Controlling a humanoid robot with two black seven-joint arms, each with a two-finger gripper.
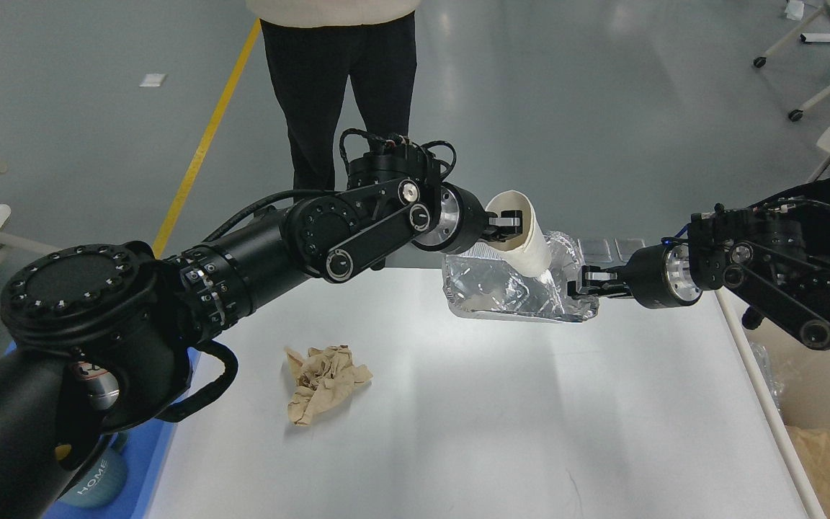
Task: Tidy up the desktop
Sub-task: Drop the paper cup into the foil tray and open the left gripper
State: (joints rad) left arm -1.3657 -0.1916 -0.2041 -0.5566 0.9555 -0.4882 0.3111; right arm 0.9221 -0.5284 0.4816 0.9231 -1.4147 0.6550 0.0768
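Observation:
The white desktop (501,425) fills the lower middle of the head view. My left gripper (507,222) is shut on the rim of a white paper cup (527,234), tilted with its base down inside a silver foil tray (509,292). My right gripper (582,281) is shut on the foil tray's right edge and holds it above the desktop's far edge. A crumpled brown paper ball (323,382) lies on the desktop at left of centre.
A blue tray (145,461) with a teal mug (94,479) sits at the left edge. A cream bin (822,404) holding brown paper stands at the right. A person (339,79) stands beyond the far edge.

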